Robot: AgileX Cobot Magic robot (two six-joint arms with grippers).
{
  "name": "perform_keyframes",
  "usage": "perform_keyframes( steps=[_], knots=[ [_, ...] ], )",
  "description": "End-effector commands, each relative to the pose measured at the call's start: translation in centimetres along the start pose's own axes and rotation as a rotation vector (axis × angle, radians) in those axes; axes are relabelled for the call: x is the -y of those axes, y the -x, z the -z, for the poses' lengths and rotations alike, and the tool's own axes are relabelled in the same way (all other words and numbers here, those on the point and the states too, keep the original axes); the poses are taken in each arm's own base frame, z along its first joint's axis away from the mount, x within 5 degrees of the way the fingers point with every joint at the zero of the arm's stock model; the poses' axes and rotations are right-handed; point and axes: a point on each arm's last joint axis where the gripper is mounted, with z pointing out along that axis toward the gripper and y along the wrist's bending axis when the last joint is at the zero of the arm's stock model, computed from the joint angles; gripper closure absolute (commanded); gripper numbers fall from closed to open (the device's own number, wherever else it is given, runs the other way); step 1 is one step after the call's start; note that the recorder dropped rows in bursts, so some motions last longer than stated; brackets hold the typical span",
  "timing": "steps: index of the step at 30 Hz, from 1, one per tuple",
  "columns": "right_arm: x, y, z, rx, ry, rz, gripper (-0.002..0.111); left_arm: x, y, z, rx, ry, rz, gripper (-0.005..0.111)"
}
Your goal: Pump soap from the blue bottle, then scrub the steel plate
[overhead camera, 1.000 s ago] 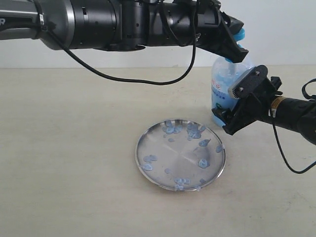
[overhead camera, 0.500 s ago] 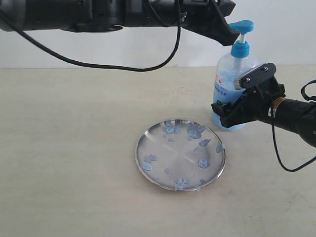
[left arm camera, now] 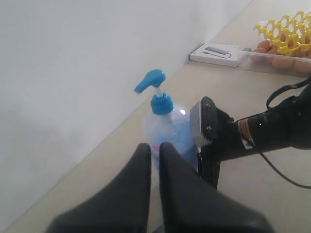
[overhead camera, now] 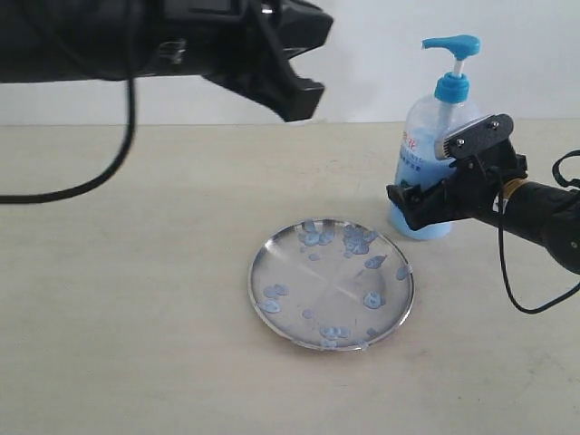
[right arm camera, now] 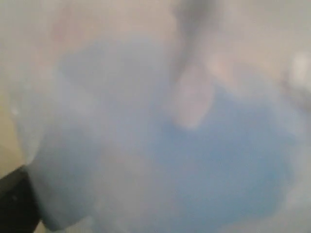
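Soap (overhead camera: 358, 243) is already dotting the steel plate (overhead camera: 299, 272), with scrubbing remaining. Right pincer (overhead camera: 420, 207) is opening around the blue bottle (overhead camera: 424, 136); left pincer (left arm camera: 154, 145) is hovering, pressed together, empty.

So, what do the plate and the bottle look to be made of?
The plate looks like polished metal, likely steel: mirror-like silver shine. The bottle seems clear plastic, since blue liquid shows through; its pump head looks opaque glossy blue plastic.

Left fingers (left arm camera: 138, 170) closed aloft; right fingers (overhead camera: 412, 204) open around the blue bottle (overhead camera: 426, 127).
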Motion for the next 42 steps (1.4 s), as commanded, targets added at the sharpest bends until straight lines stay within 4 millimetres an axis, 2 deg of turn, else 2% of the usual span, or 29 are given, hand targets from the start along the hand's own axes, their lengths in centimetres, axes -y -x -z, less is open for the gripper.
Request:
perform_keyframes(
  steps=[1, 6, 10, 14, 17, 18, 19, 21, 24, 25, 29, 31, 32, 33, 34, 35, 36, 37, 38, 39, 40, 42],
  knots=[
    [0.5, 0.7, 0.0, 0.057, -0.048, -0.026, 0.004, -0.2, -1.4, 4.4, -0.028, 0.112, 0.069, 0.102],
    [0.7, 2.1, 0.6, 0.086, -0.049, -0.07, 0.004, 0.4, -3.8, 9.1, -0.035, 0.174, 0.111, 0.102],
    [0.9, 5.5, 2.6, 0.067, -0.034, -0.128, 0.004, 0.8, -4.7, 12.0, 0.003, 0.202, 0.122, 0.102],
    [1.3, 9.3, 6.2, -0.005, -0.065, -0.121, 0.004, 0.4, -5.5, 14.5, 0.02, 0.301, 0.146, 0.102],
    [2.0, 11.4, 9.8, -0.105, -0.186, -0.196, 0.005, 0.4, -6.4, 16.0, 0.041, 0.345, 0.216, 0.102],
    [2.3, 12.0, 11.3, -0.134, -0.242, -0.231, 0.008, 0.5, -6.6, 16.3, 0.053, 0.345, 0.247, 0.102],
    [2.4, 12.8, 12.7, -0.137, -0.286, -0.253, 0.014, 0.6, -6.8, 16.7, 0.067, 0.346, 0.27, 0.102],
    [2.7, 14.1, 16.0, -0.163, -0.381, -0.258, 0.039, 0.8, -7.2, 17.6, 0.094, 0.347, 0.304, 0.102],
    [2.4, 15.9, 20.9, -0.147, -0.478, -0.274, 0.099, 0.9, -7.2, 18.8, 0.141, 0.353, 0.309, 0.102],
    [2.2, 16.3, 22.4, -0.136, -0.497, -0.294, 0.108, 0.9, -7.2, 19.2, 0.154, 0.36, 0.31, 0.102],
    [-0.6, 17.6, 30.0, -0.01, -0.451, -0.303, 0.107, 0.7, -6.9, 20.8, 0.211, 0.407, 0.319, 0.102],
    [-2.8, 16.5, 32.7, 0.085, -0.359, -0.231, 0.107, 0.6, -7.0, 21.2, 0.223, 0.423, 0.322, 0.102],
    [-4.7, 14.5, 33.7, 0.205, -0.273, -0.234, 0.107, 0.7, -7.2, 21.3, 0.225, 0.422, 0.322, 0.102],
    [-5.4, 13.0, 33.7, 0.269, -0.251, -0.258, 0.107, 0.7, -7.2, 21.3, 0.225, 0.422, 0.322, 0.102],
    [-5.9, 9.4, 32.8, 0.335, -0.262, -0.351, 0.107, 0.7, -7.4, 21.3, 0.221, 0.42, 0.322, 0.102],
    [-6.0, 7.5, 32.2, 0.348, -0.279, -0.422, 0.107, 0.7, -7.5, 21.2, 0.217, 0.42, 0.322, 0.102],
    [-6.1, 4.3, 31.2, 0.329, -0.305, -0.551, 0.107, 0.7, -7.5, 21.2, 0.217, 0.42, 0.322, 0.102],
    [-6.3, 2.8, 30.7, 0.295, -0.313, -0.586, 0.107, 0.7, -7.5, 21.2, 0.217, 0.42, 0.322, 0.102],
    [-6.8, 0.4, 30.0, 0.223, -0.314, -0.617, 0.107, 0.7, -7.5, 21.2, 0.217, 0.42, 0.322, 0.102],
    [-7.0, -0.5, 29.7, 0.189, -0.311, -0.625, 0.107, 0.7, -7.5, 21.2, 0.217, 0.42, 0.322, 0.102],
    [-7.0, -0.5, 29.7, 0.182, -0.309, -0.606, 0.107, 0.7, -7.5, 21.2, 0.217, 0.42, 0.322, 0.102],
    [-7.9, -1.1, 29.4, 0.07, -0.243, -0.467, 0.107, 0.8, -7.9, 21.1, 0.205, 0.422, 0.323, 0.102]
  ],
)
